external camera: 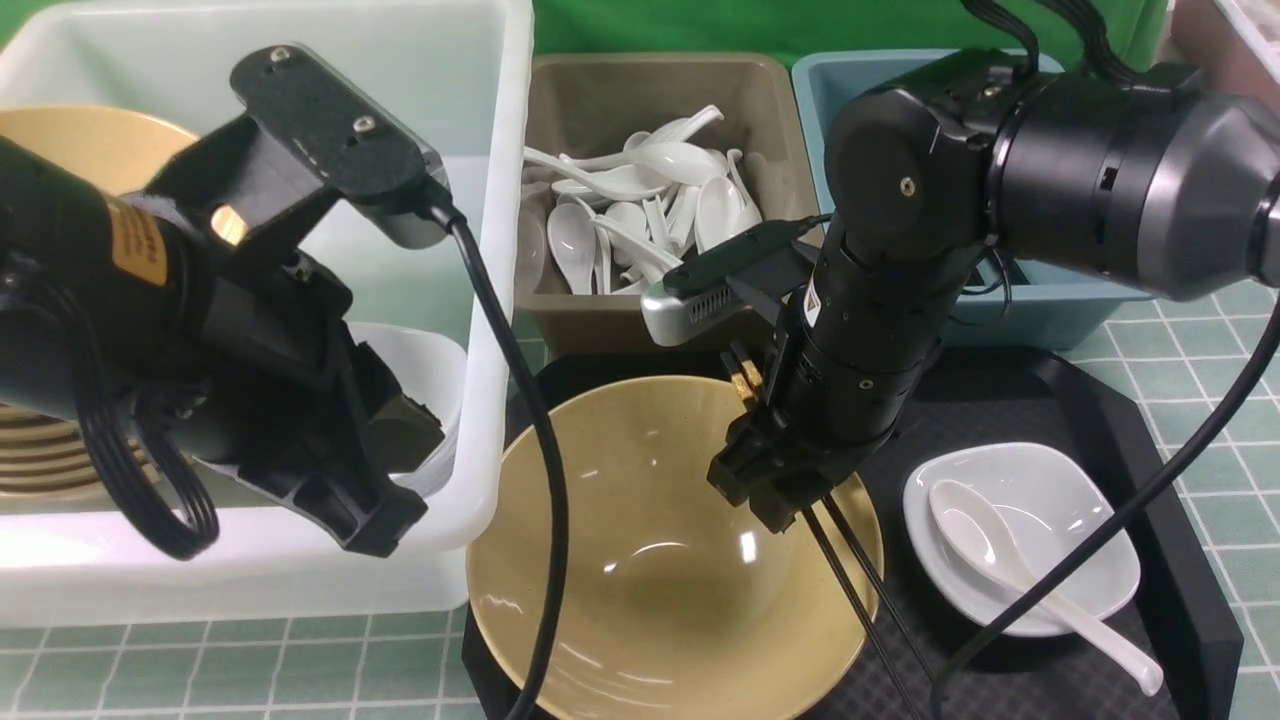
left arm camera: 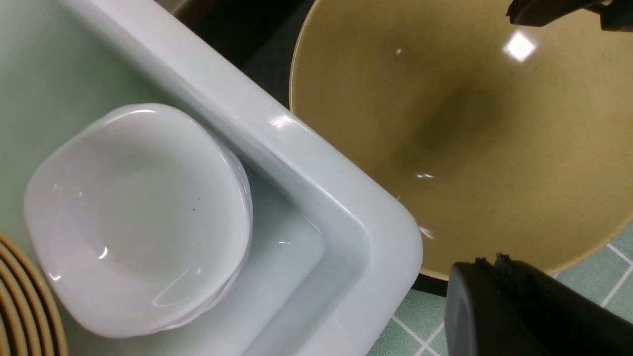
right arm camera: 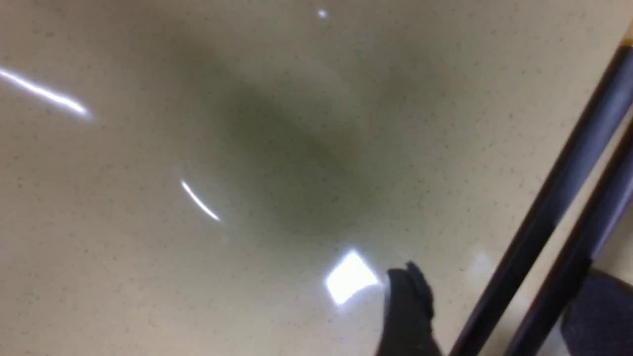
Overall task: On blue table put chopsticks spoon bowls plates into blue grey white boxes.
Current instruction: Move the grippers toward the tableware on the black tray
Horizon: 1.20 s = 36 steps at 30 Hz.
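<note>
White box (external camera: 505, 250) fills the upper left of the front view, sitting on the tiled counter (external camera: 300, 650). Inside it are a stack of tan dishes (external camera: 60, 140) at the far left edge and a stack of white square dishes (left arm camera: 138, 217) in the corner nearest frame centre.

Black tray (external camera: 1120, 420) takes the lower centre and right. It carries the big tan bowl (external camera: 640, 560), which has nothing inside and whose rim sits just beside the white box corner.

Grey box (external camera: 560, 110) is top centre, with a loose pile of white spoons (external camera: 640, 200) in it. Blue box (external camera: 1060, 305) is top right. The right arm blocks most of it, so I can't tell the contents.

Left end effector (external camera: 375, 525) is closed with nothing in it, over the near right corner of the white box.

Right end effector (external camera: 775, 505) hangs over the bowl's right rim with its jaws apart. In the wrist view the fingers (right arm camera: 408, 306) straddle the chopsticks but aren't clamped on them.

Small white dish (external camera: 1070, 510) is on the tray at lower right, with one white spoon (external camera: 1000, 550) lying in it and the handle sticking out over the rim.

Black chopsticks (external camera: 860, 590) lie as a pair across the bowl's right rim, running towards the bottom edge.
</note>
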Available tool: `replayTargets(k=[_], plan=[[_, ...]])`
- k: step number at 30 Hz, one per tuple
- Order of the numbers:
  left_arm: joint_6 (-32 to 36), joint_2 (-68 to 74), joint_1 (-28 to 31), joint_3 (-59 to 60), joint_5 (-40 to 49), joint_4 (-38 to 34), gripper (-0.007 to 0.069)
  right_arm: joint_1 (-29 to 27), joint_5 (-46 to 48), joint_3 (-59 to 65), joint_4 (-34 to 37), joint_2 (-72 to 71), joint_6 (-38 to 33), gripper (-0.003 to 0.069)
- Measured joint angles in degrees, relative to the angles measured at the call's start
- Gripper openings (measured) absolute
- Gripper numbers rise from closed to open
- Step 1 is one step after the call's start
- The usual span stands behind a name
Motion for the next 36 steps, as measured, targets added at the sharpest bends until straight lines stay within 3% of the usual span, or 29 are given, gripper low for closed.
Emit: replayTargets(k=[4, 7, 13, 23, 27, 36], plan=[[0.1, 0.0, 0.0, 0.0, 0.0, 0.4, -0.0011, 0.0, 0.0, 0.0, 0.0, 0.0, 0.0, 0.0323], [0.1, 0.0, 0.0, 0.0, 0.0, 0.5, -0.0011, 0.0, 0.0, 0.0, 0.0, 0.0, 0.0, 0.0180], [0.1, 0.0, 0.0, 0.0, -0.2, 0.5, -0.0011, 0.1, 0.0, -0.1, 0.0, -0.4, 0.0, 0.0039], [0.1, 1.6, 0.0, 0.0, -9.4, -3.1, -0.0011, 0.1, 1.9, -6.4, -5.3, -5.4, -3.4, 0.0036], [0.1, 3.3, 0.0, 0.0, -11.0, -3.4, -0.0011, 0.1, 4.6, -9.1, -4.3, -7.0, -13.3, 0.0036], [0.1, -1.8, 0.0, 0.7, -8.1, -1.6, -0.0011, 1.0, 5.2, -8.5, 5.4, -7.1, -38.3, 0.0046]])
